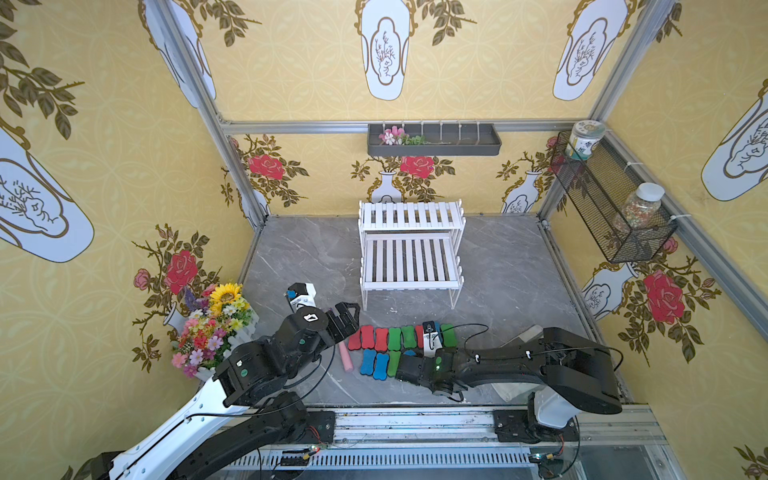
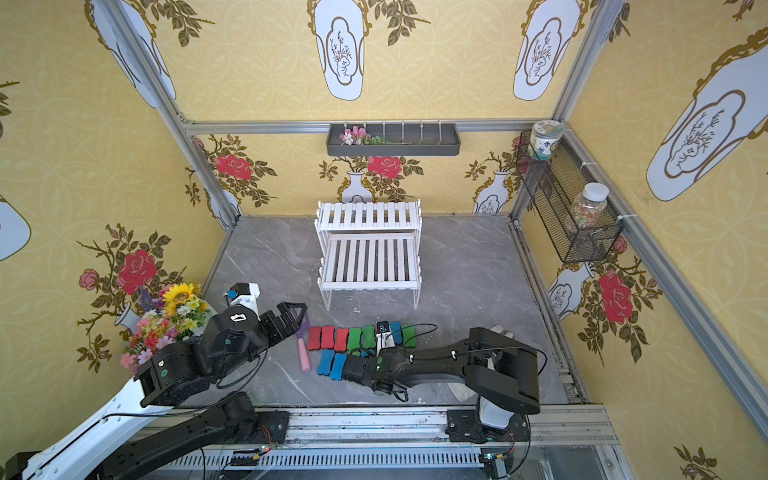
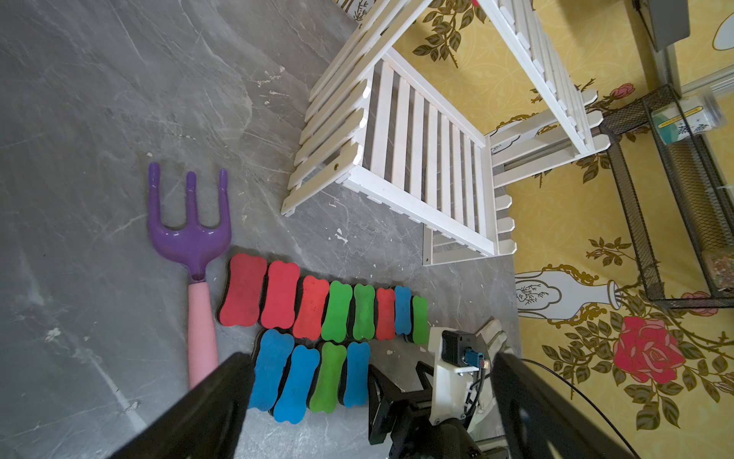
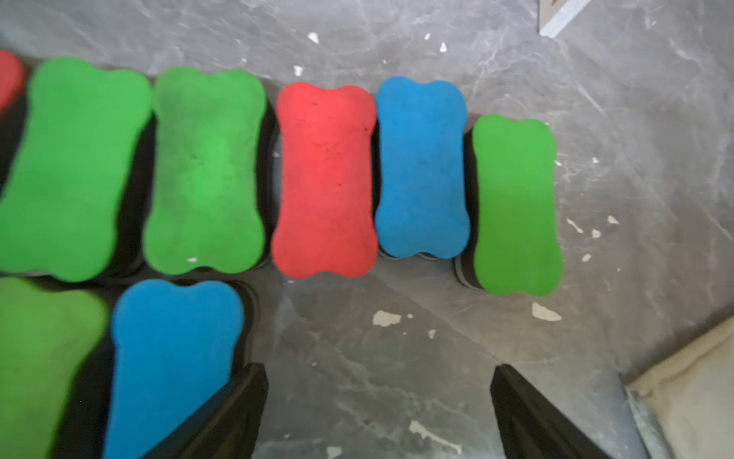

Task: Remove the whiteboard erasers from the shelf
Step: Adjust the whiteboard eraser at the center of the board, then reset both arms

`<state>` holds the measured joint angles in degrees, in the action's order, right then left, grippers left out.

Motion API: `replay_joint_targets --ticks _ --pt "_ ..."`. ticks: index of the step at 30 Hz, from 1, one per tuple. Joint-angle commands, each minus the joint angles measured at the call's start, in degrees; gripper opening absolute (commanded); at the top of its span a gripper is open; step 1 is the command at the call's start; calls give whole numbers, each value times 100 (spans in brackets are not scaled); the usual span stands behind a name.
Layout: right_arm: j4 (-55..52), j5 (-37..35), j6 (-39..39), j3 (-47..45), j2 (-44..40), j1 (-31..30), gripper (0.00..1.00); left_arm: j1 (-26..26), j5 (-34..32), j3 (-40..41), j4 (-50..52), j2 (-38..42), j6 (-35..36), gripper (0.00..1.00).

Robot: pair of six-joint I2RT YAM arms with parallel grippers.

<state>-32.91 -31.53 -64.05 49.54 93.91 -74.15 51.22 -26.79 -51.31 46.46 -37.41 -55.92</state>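
Observation:
The whiteboard erasers lie on the grey floor in two rows in front of the shelf (image 1: 411,257) (image 2: 370,257) (image 3: 417,159), whose two slatted tiers are bare. The back row (image 1: 368,336) (image 3: 280,294) mixes red, green and blue pads. The front row (image 1: 374,363) (image 3: 296,381) has blue pads and one green. My left gripper (image 1: 347,316) (image 3: 373,357) is open above the floor left of the rows. My right gripper (image 4: 379,369) (image 3: 397,371) is open low over bare floor, just right of the front row's last blue eraser (image 4: 174,357), with nothing between its fingers.
A purple garden fork (image 3: 190,230) with a pink handle (image 1: 345,357) lies left of the erasers. A flower bouquet (image 1: 212,324) stands at the left wall. A beige cloth (image 4: 695,377) lies right of my right gripper. A dark wall tray (image 1: 434,141) and a mesh basket (image 1: 611,203) hang above.

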Motion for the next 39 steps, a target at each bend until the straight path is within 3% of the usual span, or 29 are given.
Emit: replay_joint_targets --ticks 1,6,11,15,19,22,23,25,27,32,39 --pt "51 -161 67 42 -176 -21 93 -12 -28 42 -33 0 74 99" --pt "-934 -888 -297 299 -1071 -332 98 -11 -321 -89 91 -38 159 100" --pt "-728 -1221 329 287 -2566 -131 97 -7 -1048 -340 -273 -169 715 100" --pt "-643 -1850 983 207 -3331 319 97 -20 -1841 67 -1735 -2 2466 100" --pt "-302 -1129 1679 306 -3591 1439 97 -292 -2472 824 -4013 129 4816 100" --pt "-162 -1011 1756 320 -3690 2001 97 -1189 -2032 1303 -5289 -116 5884 100" --pt "-102 -1077 1803 316 -3710 2081 97 -1565 -1868 1381 -5443 -270 5813 100" --pt "255 -1107 2255 252 -3755 2191 97 -2554 -920 1525 -5593 -640 5471 100" --pt "295 -1306 2407 271 -3728 2260 97 -3188 -478 1834 -6099 -1035 5536 100" --pt "192 -1393 2630 326 -3547 2809 97 -3971 -388 2526 -6876 -2274 5585 100" --pt "989 -1204 2915 -434 -3681 3727 97 -4529 493 3488 -8958 -3245 5681 100"
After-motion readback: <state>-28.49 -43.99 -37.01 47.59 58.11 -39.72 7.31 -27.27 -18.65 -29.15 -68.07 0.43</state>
